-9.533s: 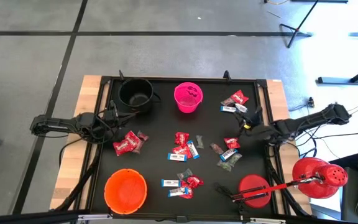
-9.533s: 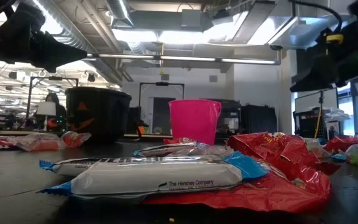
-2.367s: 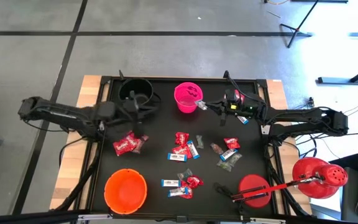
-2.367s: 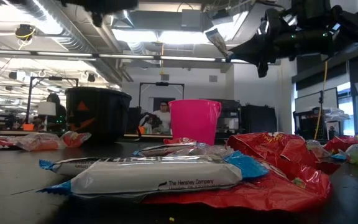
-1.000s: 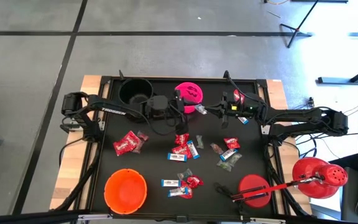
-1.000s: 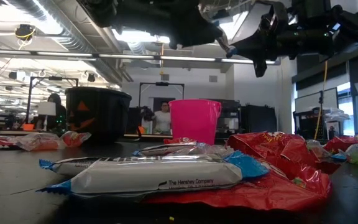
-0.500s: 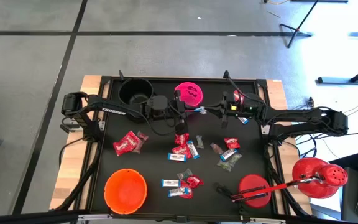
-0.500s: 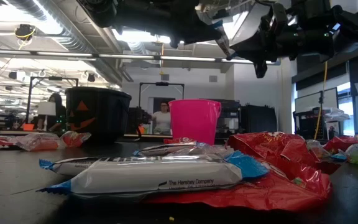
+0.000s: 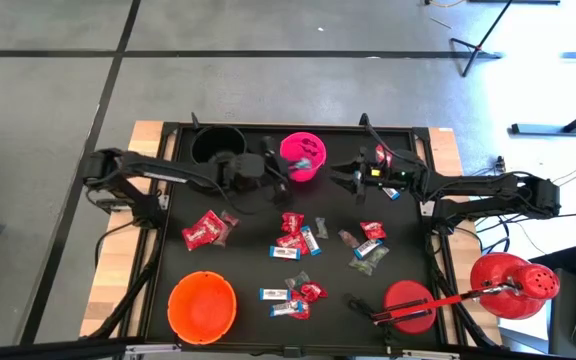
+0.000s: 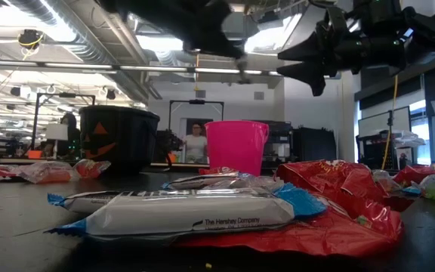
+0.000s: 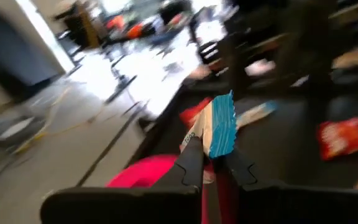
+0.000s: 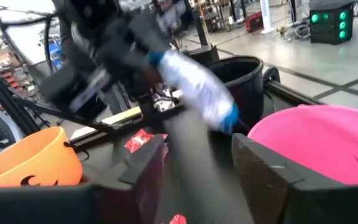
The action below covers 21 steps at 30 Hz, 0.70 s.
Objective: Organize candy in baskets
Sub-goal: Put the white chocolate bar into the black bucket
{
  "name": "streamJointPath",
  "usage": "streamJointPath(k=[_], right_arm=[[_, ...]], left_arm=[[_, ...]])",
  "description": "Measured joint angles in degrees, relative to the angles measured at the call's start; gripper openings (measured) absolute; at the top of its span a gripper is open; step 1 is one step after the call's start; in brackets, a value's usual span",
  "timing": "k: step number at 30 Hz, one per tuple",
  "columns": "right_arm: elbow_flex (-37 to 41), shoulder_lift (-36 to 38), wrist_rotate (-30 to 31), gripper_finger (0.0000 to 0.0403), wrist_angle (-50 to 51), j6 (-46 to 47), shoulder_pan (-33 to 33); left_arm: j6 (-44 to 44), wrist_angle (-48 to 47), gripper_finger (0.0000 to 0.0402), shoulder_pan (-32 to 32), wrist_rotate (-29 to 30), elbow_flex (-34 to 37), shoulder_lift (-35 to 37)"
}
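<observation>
Left gripper [image 11: 215, 163], fingers clenched on one end of a blue-and-white wrapped candy bar [image 11: 217, 127], whose long axis runs outward from the fingertips, free end away from them. High view: bar at upper centre, at the round pink plastic bucket's [image 9: 302, 157] rim. Right gripper [image 9: 336, 175], fingers released and empty, just right of the bucket.
</observation>
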<state>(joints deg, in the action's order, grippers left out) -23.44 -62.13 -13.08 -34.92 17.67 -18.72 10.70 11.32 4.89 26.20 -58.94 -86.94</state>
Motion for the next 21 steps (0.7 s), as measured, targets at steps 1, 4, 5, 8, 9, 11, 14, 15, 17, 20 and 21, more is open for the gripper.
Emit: streamJointPath(k=[1, 4, 5, 8, 9, 11, 14, 15, 17, 20, 21], right_arm=[[0.00, 0.00, 0.02, 0.0201, 0.32, 0.00, 0.00], [0.02, -0.02, 0.52, 0.0206, 1.02, -0.02, -0.04], [0.02, -0.02, 0.84, 0.0206, 1.18, -0.01, -0.04], [0.02, -0.02, 1.63, 0.0201, 1.28, -0.04, -0.04], [0.02, -0.02, 2.04, 0.0200, 1.30, -0.04, -0.04], [0.02, -0.02, 2.55, 0.0198, 1.31, -0.04, -0.04], [0.02, -0.01, 2.58, 0.0198, 1.35, -0.04, -0.04], [0.02, -0.01, 2.58, 0.0198, 1.42, -0.04, -0.03], [0.02, 0.00, 2.58, 0.0198, 2.01, -0.04, -0.02], [0.02, -0.02, 2.60, 0.0198, 2.52, -0.03, -0.04], [0.02, -0.02, 2.60, 0.0198, 2.52, -0.02, -0.04]], left_arm=[[-0.30, -2.48, 0.0003, 0.15, 1.79, 0.00, 1.54], [-2.60, -11.44, 0.0002, 1.16, 6.69, 0.00, 6.33], [-3.51, -13.91, 0.0002, 1.65, 8.61, 0.00, 7.85], [-5.46, -21.27, 0.0003, 3.95, 13.30, 0.00, 12.13], [-6.30, -23.49, 0.0004, 5.01, 13.68, 0.00, 13.30], [-9.11, -28.66, 0.0005, 7.41, 13.23, 0.00, 15.70], [-13.20, -35.60, 0.0005, 10.72, 13.10, 0.00, 18.15], [-14.14, -38.08, 0.0006, 11.68, 13.11, 0.00, 18.71], [-16.26, -41.93, 0.0006, 13.30, 13.00, 0.00, 19.52], [-19.36, -46.13, 0.0006, 14.86, 11.75, 0.00, 19.69], [-20.08, -47.29, 0.0007, 15.26, 10.99, 0.00, 19.62]])
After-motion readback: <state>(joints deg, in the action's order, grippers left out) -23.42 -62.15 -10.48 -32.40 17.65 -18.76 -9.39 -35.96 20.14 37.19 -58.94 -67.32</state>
